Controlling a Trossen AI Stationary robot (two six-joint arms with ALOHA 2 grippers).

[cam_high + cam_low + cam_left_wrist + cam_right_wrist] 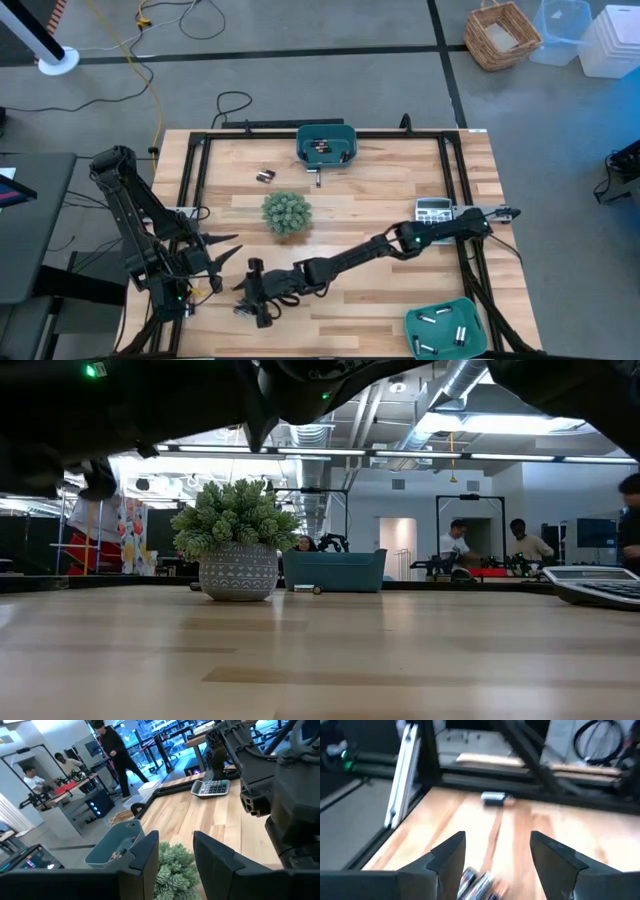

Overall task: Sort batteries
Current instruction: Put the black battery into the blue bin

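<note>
1. My right claw (pixel 250 300) hangs near the front-left corner of the pale wooden bench (pixel 380 190), jaws spread, over small silvery cylindrical batteries (pixel 479 882) lying between its fingers; I can't count those.
2. My left claw (pixel 225 245) waits at the left edge, jaws parted on nothing.
3. The middle of the bench is taken up by the potted green plant and my right arm.
4. I count two teal plastic bins: the back-edge bin (pixel 327 144) holds some cells, and the front-right corner bin (pixel 446 328) holds about five.
5. Two loose dark batteries lie near the back-left, behind the potted green plant (pixel 286 213).
6. One grey calculator (pixel 434 209) sits at the right edge.
</note>
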